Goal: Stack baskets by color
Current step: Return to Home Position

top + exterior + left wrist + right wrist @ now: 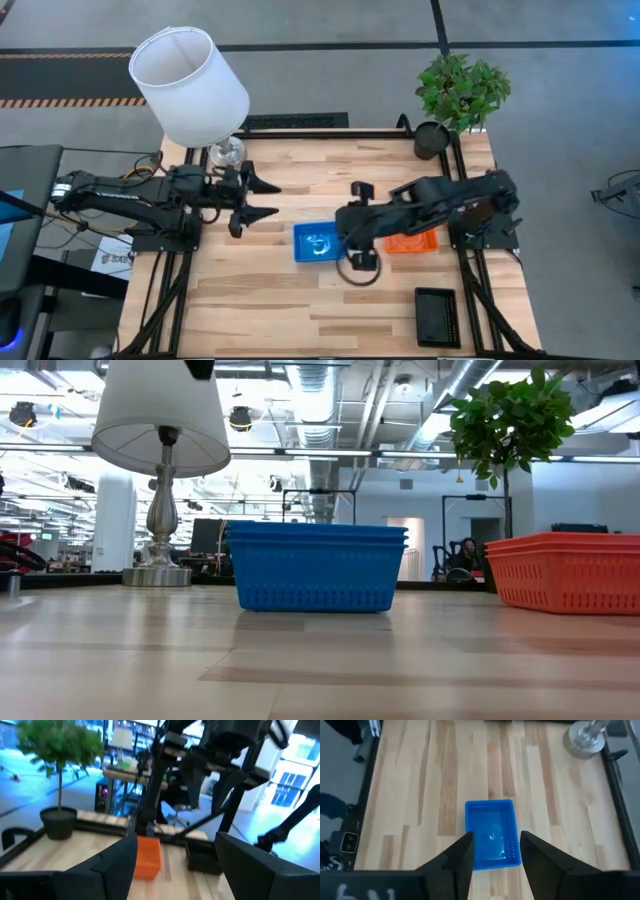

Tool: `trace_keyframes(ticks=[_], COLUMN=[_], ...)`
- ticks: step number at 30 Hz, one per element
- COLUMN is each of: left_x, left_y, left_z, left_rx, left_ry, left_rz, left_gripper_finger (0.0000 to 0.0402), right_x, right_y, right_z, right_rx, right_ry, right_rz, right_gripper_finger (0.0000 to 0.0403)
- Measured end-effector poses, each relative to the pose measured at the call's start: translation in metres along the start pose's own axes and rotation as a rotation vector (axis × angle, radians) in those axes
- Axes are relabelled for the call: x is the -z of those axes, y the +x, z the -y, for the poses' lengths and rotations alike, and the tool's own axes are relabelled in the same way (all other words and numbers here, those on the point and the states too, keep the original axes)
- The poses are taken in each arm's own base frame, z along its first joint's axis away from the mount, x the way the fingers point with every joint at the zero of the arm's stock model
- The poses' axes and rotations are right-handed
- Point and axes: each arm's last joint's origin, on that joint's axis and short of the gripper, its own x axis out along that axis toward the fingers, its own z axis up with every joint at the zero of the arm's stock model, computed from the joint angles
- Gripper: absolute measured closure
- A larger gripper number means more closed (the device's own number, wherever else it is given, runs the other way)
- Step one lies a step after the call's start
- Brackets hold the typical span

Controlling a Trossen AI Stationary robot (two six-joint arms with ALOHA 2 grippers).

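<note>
Right gripper (492, 840) hangs spread and empty over the blue baskets (315, 570). We lift straight up, then retract clear of the orange baskets (570, 570). Left gripper (272, 199) is spread too.

The blue baskets (318, 243) sit nested, two rims one above the other in the low view, upright on the worktop (250, 300) at the centre of the high view. Just to their right stands the red-orange basket (412, 243), upright, only partly seen, apart from the blue. The black basket (437, 317) rests flat at lower right, near the worktop's edge.
</note>
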Motion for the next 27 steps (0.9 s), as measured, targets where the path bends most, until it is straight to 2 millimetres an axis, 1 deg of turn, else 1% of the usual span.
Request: trace_keyframes(ticks=[6,8,10,15,23,27], left_x=[-0.026,-0.031,-0.035,-0.036,-0.038,-0.03], left_y=[-0.003,-0.004,-0.005,-0.005,-0.005,-0.006], left_z=[0.008,0.009,0.011,0.01,0.002,-0.006], left_rx=[0.018,0.013,0.013,-0.028,-0.085,-0.118], left_ry=[0.0,0.03,0.069,0.124,0.188,0.185], left_rz=[0.078,0.094,0.109,0.124,0.135,0.112], left_gripper_finger=[0.0148,0.0148,0.0148,0.0148,0.0148,0.0148], right_x=[0.012,0.02,0.028,0.059,0.12,0.148], right_y=[-0.039,-0.047,-0.051,-0.05,-0.031,-0.021], right_z=[0.006,0.009,0.013,0.025,0.041,0.048], right_rx=[-0.051,-0.068,-0.082,-0.106,-0.131,-0.16], right_ry=[0.011,0.018,0.025,0.077,0.187,0.249], right_rz=[0.162,0.222,0.291,0.434,0.633,0.684], right_gripper_finger=[0.0248,0.0257,0.0268,0.0292,0.0309,0.031])
